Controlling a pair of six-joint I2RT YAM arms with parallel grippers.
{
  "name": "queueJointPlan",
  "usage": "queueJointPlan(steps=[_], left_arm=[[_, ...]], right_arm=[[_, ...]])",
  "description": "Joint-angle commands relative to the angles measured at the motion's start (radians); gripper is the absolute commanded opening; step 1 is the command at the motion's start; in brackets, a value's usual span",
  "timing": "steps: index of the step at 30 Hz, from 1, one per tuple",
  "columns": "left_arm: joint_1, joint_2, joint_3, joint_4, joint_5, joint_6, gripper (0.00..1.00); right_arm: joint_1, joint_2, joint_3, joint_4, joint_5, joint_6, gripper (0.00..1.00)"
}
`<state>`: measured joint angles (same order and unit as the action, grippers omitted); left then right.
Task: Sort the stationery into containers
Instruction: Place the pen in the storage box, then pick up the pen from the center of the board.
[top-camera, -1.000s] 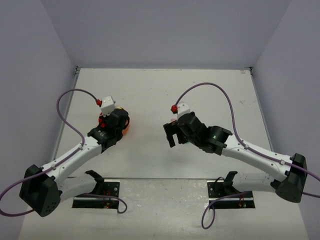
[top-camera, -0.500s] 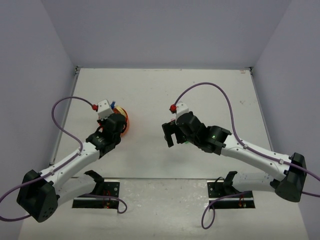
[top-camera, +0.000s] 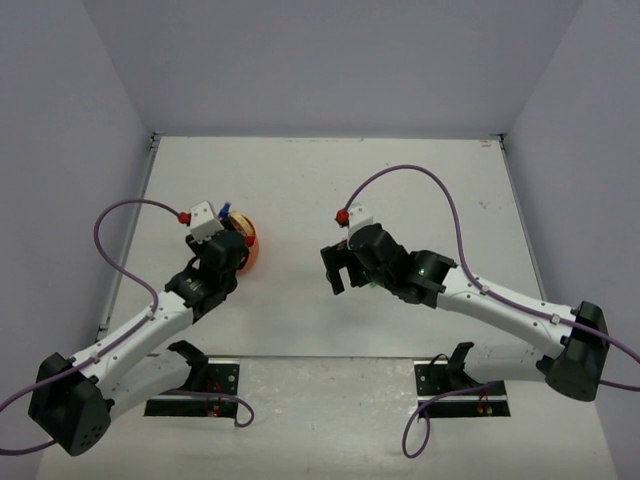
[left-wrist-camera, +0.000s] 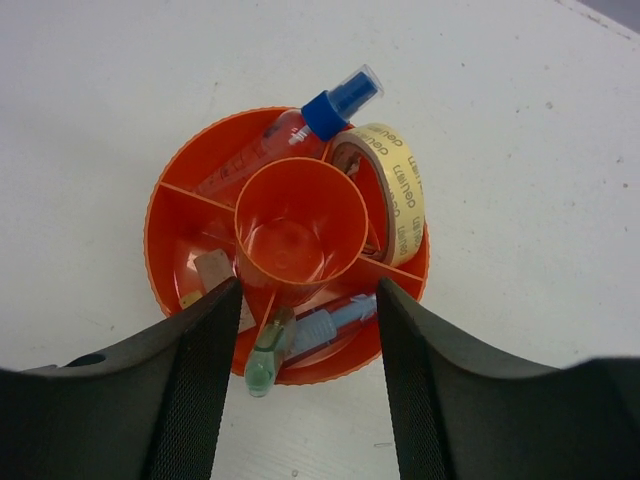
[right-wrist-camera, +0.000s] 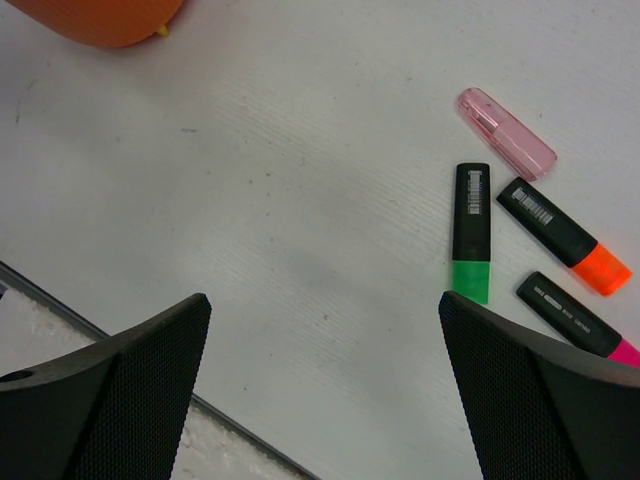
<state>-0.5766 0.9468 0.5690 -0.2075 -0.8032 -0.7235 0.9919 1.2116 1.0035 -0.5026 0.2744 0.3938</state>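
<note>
The right gripper (right-wrist-camera: 322, 310) is hovering over the bench (right-wrist-camera: 300, 180), jaws apart and empty. Off to its side, the green highlighter (right-wrist-camera: 471, 232), orange highlighter (right-wrist-camera: 560, 235) and pink highlighter (right-wrist-camera: 580, 320) are lying near one another, with the pink bar (right-wrist-camera: 506, 133) just beyond. A wide-jawed descent is risking nudging a neighbour or rolling the target away.

The left gripper (left-wrist-camera: 305, 330), jaws apart and empty, is hanging above the tub (left-wrist-camera: 152, 240). There, the green bar (left-wrist-camera: 265, 360) is overhanging the rim and the bottle (left-wrist-camera: 300, 125) is protruding past it. A bump during a drop is risking tipping either out.
</note>
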Motion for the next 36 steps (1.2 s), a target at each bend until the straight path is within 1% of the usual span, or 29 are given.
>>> queueJointPlan(steps=[1, 4, 5, 6, 8, 10, 13, 16, 19, 20, 21, 22, 24, 25, 27, 28, 30, 32, 36], left_arm=[[0.002, -0.065, 0.027, 0.005, 0.045, -0.014, 0.68], [0.002, -0.121, 0.066, -0.029, 0.131, -0.004, 0.84], [0.002, -0.148, 0.093, -0.054, 0.153, 0.000, 0.88], [0.001, -0.155, 0.101, -0.062, 0.167, 0.002, 0.91], [0.001, -0.198, 0.161, -0.140, 0.211, 0.027, 1.00], [0.001, -0.219, 0.204, -0.210, 0.228, 0.043, 1.00], [0.003, -0.251, 0.283, -0.300, 0.249, 0.079, 1.00], [0.003, -0.293, 0.338, -0.372, 0.280, 0.125, 1.00], [0.001, -0.326, 0.372, -0.426, 0.308, 0.151, 1.00], [0.001, -0.339, 0.380, -0.434, 0.316, 0.162, 1.00], [0.002, -0.348, 0.385, -0.441, 0.322, 0.172, 1.00], [0.003, -0.355, 0.388, -0.447, 0.326, 0.179, 1.00], [0.002, -0.367, 0.384, -0.453, 0.333, 0.195, 1.00], [0.001, -0.370, 0.383, -0.457, 0.334, 0.202, 1.00], [0.001, -0.368, 0.377, -0.463, 0.334, 0.205, 1.00], [0.001, -0.365, 0.375, -0.465, 0.335, 0.206, 1.00], [0.001, -0.363, 0.370, -0.465, 0.339, 0.208, 1.00], [0.001, -0.361, 0.368, -0.461, 0.342, 0.212, 1.00], [0.003, -0.357, 0.370, -0.457, 0.349, 0.220, 1.00]], right_arm=[[-0.052, 0.029, -0.007, 0.051, -0.042, 0.025, 0.99], [-0.140, 0.096, 0.014, 0.058, -0.136, 0.011, 0.99], [-0.174, 0.134, 0.027, 0.051, -0.154, -0.003, 0.99], [-0.183, 0.146, 0.040, 0.049, -0.164, -0.007, 0.99], [-0.226, 0.222, 0.098, 0.025, -0.181, -0.036, 0.94], [-0.254, 0.280, 0.134, 0.010, -0.190, -0.057, 0.86], [-0.299, 0.390, 0.216, -0.025, -0.180, -0.106, 0.65], [-0.335, 0.532, 0.321, -0.071, -0.167, -0.180, 0.58], [-0.344, 0.609, 0.392, -0.113, -0.091, -0.254, 0.60], [-0.356, 0.630, 0.405, -0.116, -0.078, -0.281, 0.65], [-0.369, 0.651, 0.416, -0.116, -0.078, -0.300, 0.70], [-0.382, 0.664, 0.427, -0.117, -0.087, -0.310, 0.73], [-0.414, 0.700, 0.462, -0.127, -0.128, -0.334, 0.77], [-0.427, 0.712, 0.479, -0.129, -0.154, -0.344, 0.77], [-0.446, 0.768, 0.523, -0.188, -0.233, -0.376, 0.76], [-0.450, 0.781, 0.547, -0.202, -0.257, -0.384, 0.73], [-0.450, 0.820, 0.574, -0.242, -0.270, -0.386, 0.71], [-0.450, 0.847, 0.582, -0.269, -0.304, -0.426, 0.70], [-0.454, 0.913, 0.621, -0.302, -0.268, -0.433, 0.67]])
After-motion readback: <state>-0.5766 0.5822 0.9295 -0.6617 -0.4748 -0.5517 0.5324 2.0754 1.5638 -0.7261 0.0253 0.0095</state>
